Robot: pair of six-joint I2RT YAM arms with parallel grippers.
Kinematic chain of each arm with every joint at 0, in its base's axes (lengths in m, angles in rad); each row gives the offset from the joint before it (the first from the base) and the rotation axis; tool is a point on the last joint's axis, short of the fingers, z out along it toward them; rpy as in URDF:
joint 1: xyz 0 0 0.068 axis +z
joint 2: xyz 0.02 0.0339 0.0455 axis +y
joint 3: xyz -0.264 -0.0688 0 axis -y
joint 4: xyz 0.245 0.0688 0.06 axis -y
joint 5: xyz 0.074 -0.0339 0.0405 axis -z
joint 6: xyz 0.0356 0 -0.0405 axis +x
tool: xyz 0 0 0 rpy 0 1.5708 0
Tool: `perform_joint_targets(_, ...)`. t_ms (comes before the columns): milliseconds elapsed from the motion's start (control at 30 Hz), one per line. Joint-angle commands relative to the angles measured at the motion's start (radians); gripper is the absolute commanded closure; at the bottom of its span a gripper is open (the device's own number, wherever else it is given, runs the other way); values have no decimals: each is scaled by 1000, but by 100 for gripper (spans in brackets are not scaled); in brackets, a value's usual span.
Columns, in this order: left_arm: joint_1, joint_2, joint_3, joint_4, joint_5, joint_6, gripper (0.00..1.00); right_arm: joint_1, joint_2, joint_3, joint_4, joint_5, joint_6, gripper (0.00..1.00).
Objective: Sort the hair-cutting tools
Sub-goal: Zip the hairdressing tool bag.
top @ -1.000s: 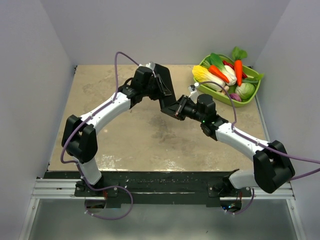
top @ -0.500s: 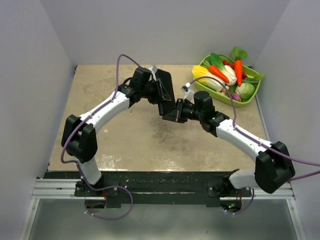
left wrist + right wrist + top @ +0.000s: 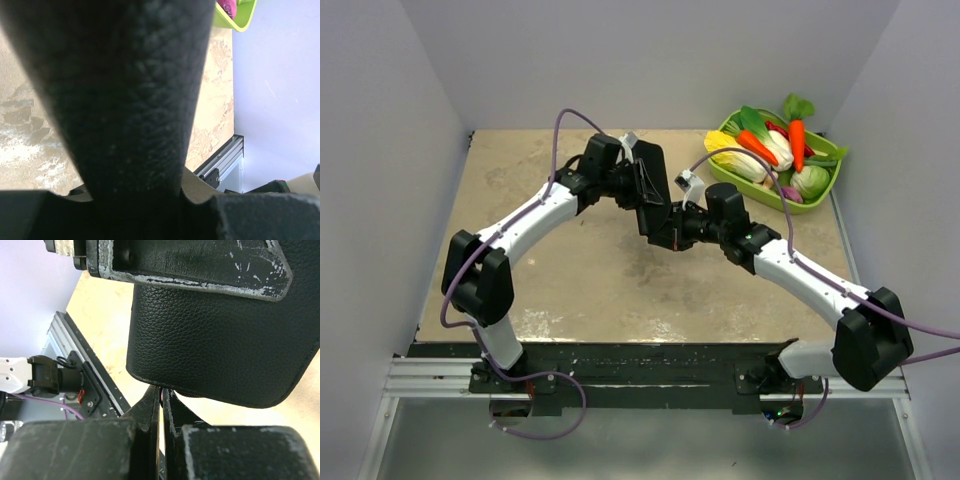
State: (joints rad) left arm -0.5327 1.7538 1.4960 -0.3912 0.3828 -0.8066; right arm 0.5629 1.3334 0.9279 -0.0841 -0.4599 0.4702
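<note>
No hair-cutting tools show in any view. A flat black leather-look case (image 3: 651, 180) hangs upright over the middle of the table, and my left gripper (image 3: 636, 166) is shut on its upper part. The case (image 3: 125, 100) fills most of the left wrist view. From the right, my right gripper (image 3: 666, 231) meets the case's lower end. In the right wrist view its fingertips (image 3: 162, 391) are pressed together right at the rounded bottom edge of the case (image 3: 220, 340). Whether they pinch anything there is too small to tell.
A green basket (image 3: 824, 187) of toy vegetables stands at the back right corner; its rim (image 3: 240, 20) also shows in the left wrist view. Grey walls close in the left, back and right. The metal rail (image 3: 220, 165) runs along the near edge.
My right gripper has moved down and slightly toward the near edge, to the case's lower end. My left gripper has shifted the case slightly right and down.
</note>
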Motion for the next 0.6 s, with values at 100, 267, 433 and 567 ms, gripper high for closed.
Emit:
perform_joint_targets(100, 79, -145, 98, 101, 97, 20, 100, -17, 15, -44, -373, 217, -131, 100)
perform_joint_targets(267, 105, -151, 116, 78, 99, 40, 100, -17, 0, -49, -427, 273, -169, 100)
perform_joint_targets(433, 143, -155, 116, 78, 93, 38, 100, -15, -31, -77, -451, 280, -177, 100)
perform_joint_targets(567, 166, -163, 107, 87, 42, 34, 100, -17, -54, -101, -448, 267, -166, 100)
